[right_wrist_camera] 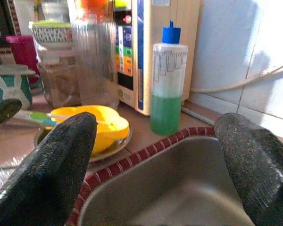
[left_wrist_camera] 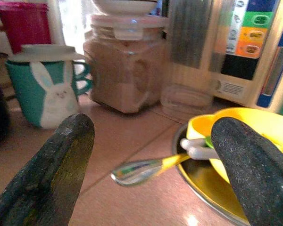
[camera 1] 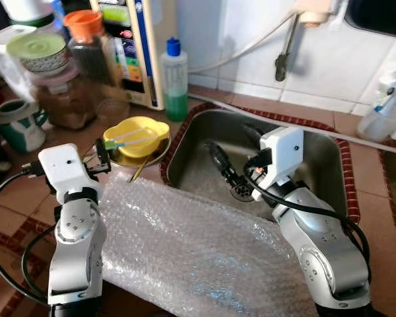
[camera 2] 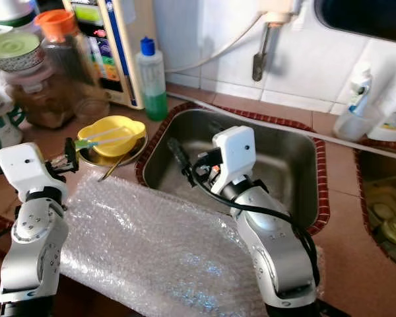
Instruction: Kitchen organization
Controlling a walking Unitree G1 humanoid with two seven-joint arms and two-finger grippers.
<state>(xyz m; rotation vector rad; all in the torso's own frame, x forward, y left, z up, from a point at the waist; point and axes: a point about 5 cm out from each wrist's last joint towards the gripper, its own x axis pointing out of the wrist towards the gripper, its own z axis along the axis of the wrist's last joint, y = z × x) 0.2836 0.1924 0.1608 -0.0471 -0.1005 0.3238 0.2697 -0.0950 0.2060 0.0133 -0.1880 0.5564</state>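
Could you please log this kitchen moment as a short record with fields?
Setting: tiled counter with a steel sink
Left claw: open, held over the counter beside the yellow bowl
Right claw: open, held over the sink
Bowl: sits on a metal plate, utensils across it
Spoon: lies on the counter, its handle on the plate's rim
Front: bubble wrap spread over the counter edge
Behind: green soap bottle, jar, rabbit mug

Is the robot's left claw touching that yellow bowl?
Apart. The left wrist view shows the left gripper open, with its right finger in front of the yellow bowl.
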